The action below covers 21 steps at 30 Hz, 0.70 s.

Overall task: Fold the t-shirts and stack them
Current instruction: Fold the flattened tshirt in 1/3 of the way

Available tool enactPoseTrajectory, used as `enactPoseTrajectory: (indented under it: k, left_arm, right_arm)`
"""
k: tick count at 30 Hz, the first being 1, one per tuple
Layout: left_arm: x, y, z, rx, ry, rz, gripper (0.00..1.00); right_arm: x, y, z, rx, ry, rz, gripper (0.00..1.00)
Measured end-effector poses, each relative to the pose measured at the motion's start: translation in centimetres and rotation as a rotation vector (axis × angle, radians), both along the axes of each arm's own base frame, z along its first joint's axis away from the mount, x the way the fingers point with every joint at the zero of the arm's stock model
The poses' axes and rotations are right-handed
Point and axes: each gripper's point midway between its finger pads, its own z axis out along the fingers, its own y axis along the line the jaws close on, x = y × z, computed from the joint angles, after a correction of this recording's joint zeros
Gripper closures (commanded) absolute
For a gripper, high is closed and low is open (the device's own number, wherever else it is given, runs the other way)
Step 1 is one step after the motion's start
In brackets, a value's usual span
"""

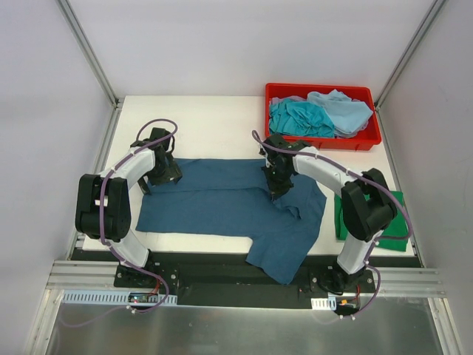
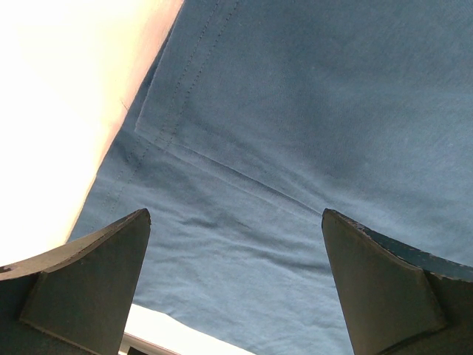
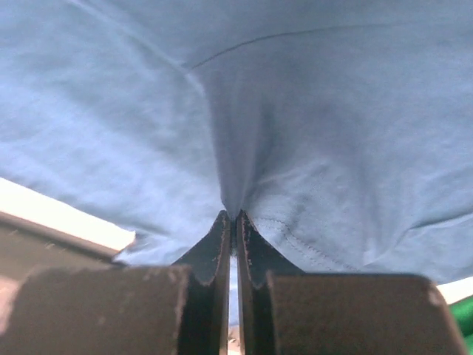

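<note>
A dark teal-blue t-shirt (image 1: 222,203) lies spread on the white table, with one part hanging over the near edge. My left gripper (image 1: 164,176) is open just above the shirt's far left corner; its hem and seams (image 2: 222,159) show between the wide-apart fingers. My right gripper (image 1: 278,186) is shut on a pinch of the same shirt (image 3: 295,148) near its right middle, the cloth puckered at the fingertips. A bright green t-shirt (image 1: 395,214) lies folded at the table's right edge. Turquoise (image 1: 299,117) and pale blue (image 1: 344,111) t-shirts sit crumpled in the bin.
A red plastic bin (image 1: 369,140) stands at the far right of the table. Metal frame posts rise at the back corners. The table's near edge (image 1: 192,238) runs just in front of the shirt.
</note>
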Motion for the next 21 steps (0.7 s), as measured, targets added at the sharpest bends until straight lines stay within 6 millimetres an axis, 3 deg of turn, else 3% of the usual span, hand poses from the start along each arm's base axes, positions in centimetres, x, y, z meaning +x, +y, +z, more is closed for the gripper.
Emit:
enactPoseTrajectory:
  k: [8, 10, 14, 17, 21]
  left_arm:
    - [0.0, 0.0, 0.0, 0.001, 0.001, -0.003, 0.01]
    - [0.0, 0.0, 0.0, 0.001, 0.001, -0.003, 0.01]
    - [0.0, 0.0, 0.0, 0.001, 0.001, -0.003, 0.01]
    - [0.0, 0.0, 0.0, 0.001, 0.0, -0.003, 0.01]
    - [0.0, 0.0, 0.1, 0.001, -0.001, -0.003, 0.01]
  right_arm:
    - [-1.9, 3.3, 4.2, 0.19, 0.11, 0.001, 0.91]
    - [-2.0, 4.1, 4.6, 0.231, 0.136, -0.004, 0.76]
    - [-2.1, 4.8, 3.7, 0.243, 0.188, -0.035, 0.28]
    - [-2.1, 4.8, 3.2, 0.234, 0.203, -0.041, 0.16]
    - [-1.6, 4.3, 4.0, 0.228, 0.138, -0.019, 0.01]
